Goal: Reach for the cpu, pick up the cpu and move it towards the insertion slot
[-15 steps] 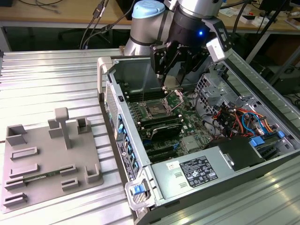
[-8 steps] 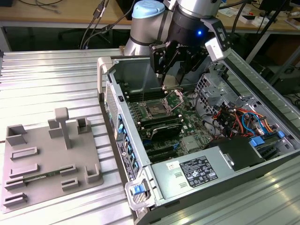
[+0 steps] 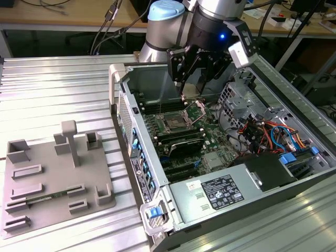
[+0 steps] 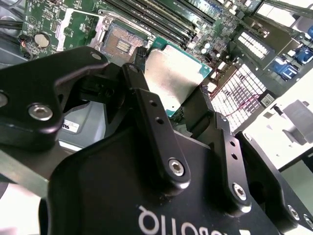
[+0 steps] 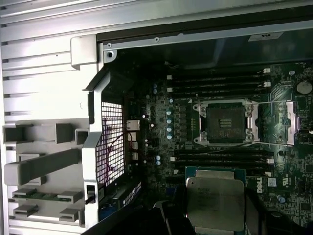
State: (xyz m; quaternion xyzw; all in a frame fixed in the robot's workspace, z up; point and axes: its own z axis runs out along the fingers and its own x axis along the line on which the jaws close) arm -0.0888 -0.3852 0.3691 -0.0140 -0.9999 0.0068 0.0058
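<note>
Silvery cpu [image 4: 172, 78] clamped in tool [image 4: 168, 95], lower edge apparently hidden, short of insertion slot [image 5: 226, 122].

Robotics lab: opened computer case [image 3: 220, 157] on ribbed metal table [image 3: 52, 89], cable-strewn wooden benches [image 3: 63, 13] behind.

The flat square chip with a silvery-grey metal top [image 5: 215, 203] has a thin teal-green edge. The square socket [image 5: 225, 122] has a shiny steel frame and a dark centre with a gold-flecked grid. The circuit board [image 4: 49, 19] is dark green. The gripper's fingers [image 4: 156, 132] are matte black. The slotted tray [image 3: 52, 173] is plain grey.
</note>
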